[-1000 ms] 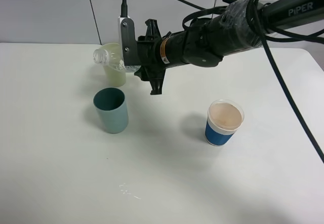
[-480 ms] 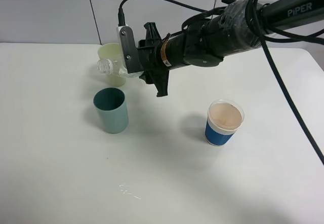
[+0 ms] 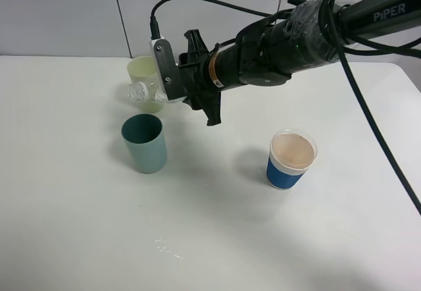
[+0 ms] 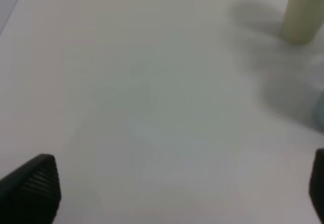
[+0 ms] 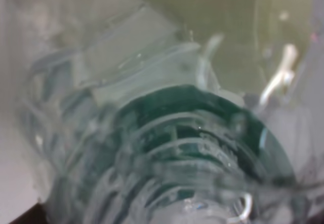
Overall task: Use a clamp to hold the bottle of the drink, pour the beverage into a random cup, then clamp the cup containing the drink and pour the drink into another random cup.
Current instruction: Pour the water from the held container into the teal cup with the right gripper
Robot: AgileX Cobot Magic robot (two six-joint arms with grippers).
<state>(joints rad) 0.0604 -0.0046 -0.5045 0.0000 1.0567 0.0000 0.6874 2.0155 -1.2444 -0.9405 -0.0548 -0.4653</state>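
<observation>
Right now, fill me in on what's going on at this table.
The right gripper holds a clear bottle tipped on its side. The bottle's mouth points down toward the teal cup, just in front of the pale yellow cup. No stream is visible. A blue cup stands apart on the right. The left gripper is open over bare table, holding nothing.

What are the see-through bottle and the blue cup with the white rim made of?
The see-through bottle looks like clear plastic: glossy, ridged, transparent. The blue cup with the white rim looks like matte paper, maybe thin plastic; hard to tell.
</observation>
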